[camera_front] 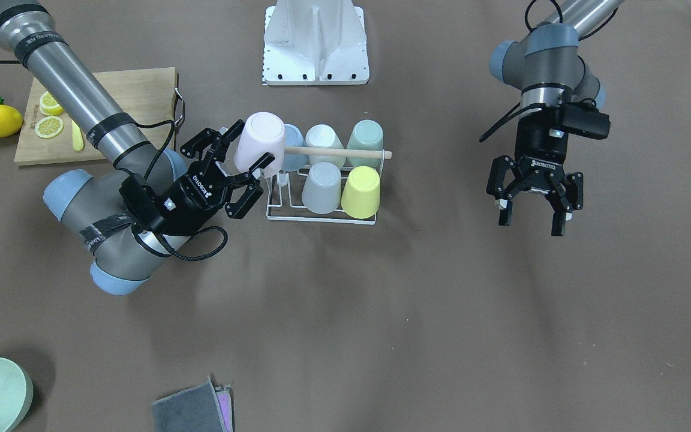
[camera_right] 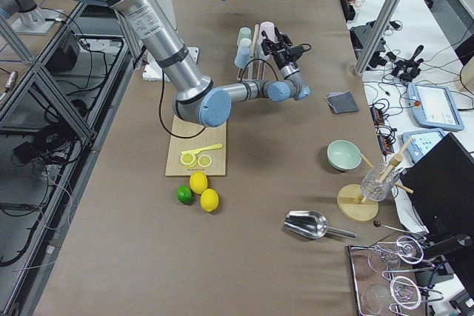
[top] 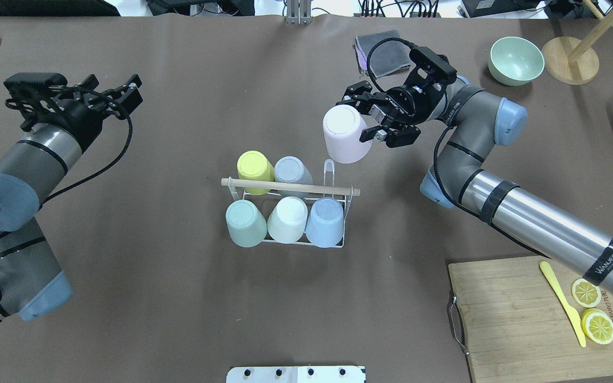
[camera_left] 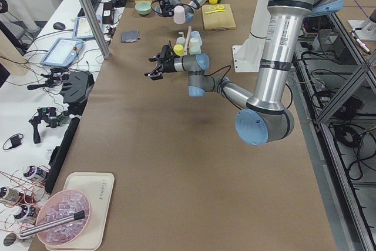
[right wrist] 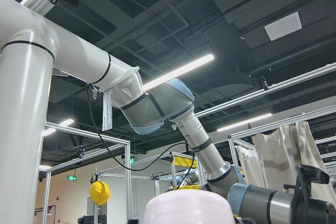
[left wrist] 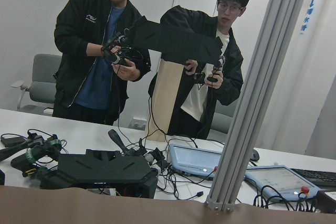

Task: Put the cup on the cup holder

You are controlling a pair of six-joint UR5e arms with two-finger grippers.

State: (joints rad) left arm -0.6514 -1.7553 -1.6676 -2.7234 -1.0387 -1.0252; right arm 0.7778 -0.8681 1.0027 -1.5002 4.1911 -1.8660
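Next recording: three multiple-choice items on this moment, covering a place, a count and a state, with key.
1. What holds the pink cup? A. the right end effector B. the left end effector C. the cup holder
2. How many cups sit on the cup holder? A. three B. five C. six
3. The left end effector is: A. open and empty B. shut on a cup C. out of view
Key: 1 A, it clasps the cup's sides; 2 B, yellow, grey, green, white and blue cups; 3 A, jaws spread, nothing between.
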